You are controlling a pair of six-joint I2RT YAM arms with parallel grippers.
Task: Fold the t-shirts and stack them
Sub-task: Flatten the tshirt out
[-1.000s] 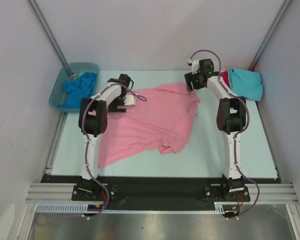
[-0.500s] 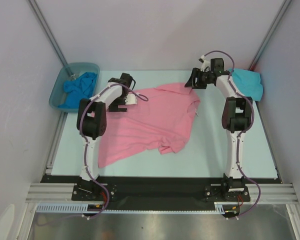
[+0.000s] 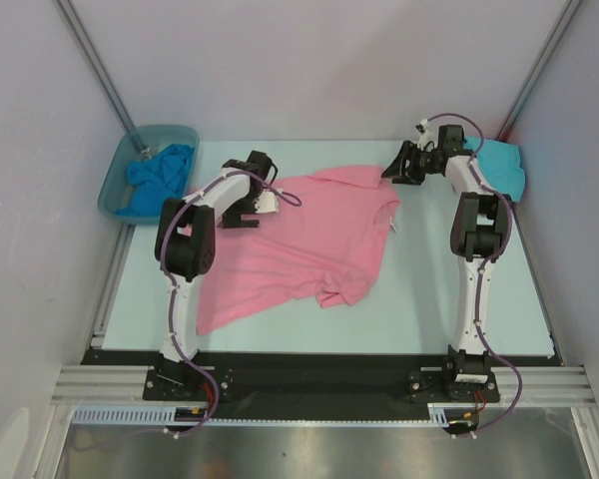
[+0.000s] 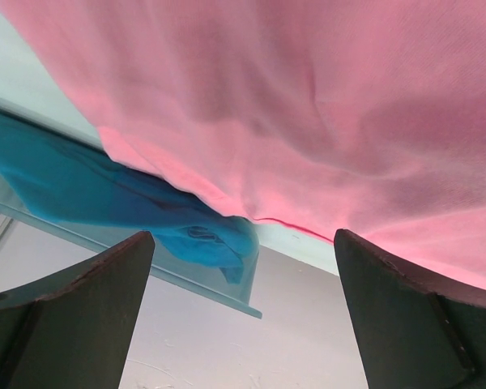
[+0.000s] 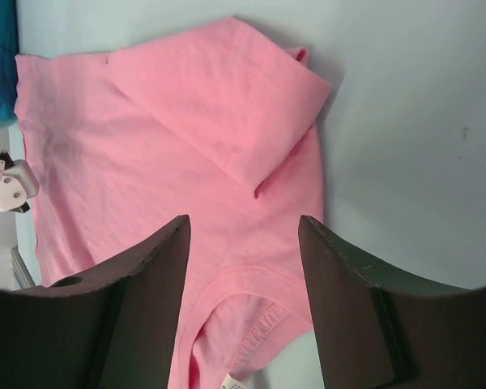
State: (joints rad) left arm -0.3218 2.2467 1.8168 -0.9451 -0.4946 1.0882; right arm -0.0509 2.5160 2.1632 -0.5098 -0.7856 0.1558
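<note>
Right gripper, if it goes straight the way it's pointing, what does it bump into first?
Most likely the pink t-shirt, near its collar. The right gripper, open and empty, points at it with nothing in the way. How far above the cloth it is, I cannot tell.

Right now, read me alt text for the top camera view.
A pink t-shirt lies spread on the table, the open left gripper at its back left edge, the open right gripper near its collar. A turquoise t-shirt sits far right; a blue t-shirt lies in a tub far left.
</note>
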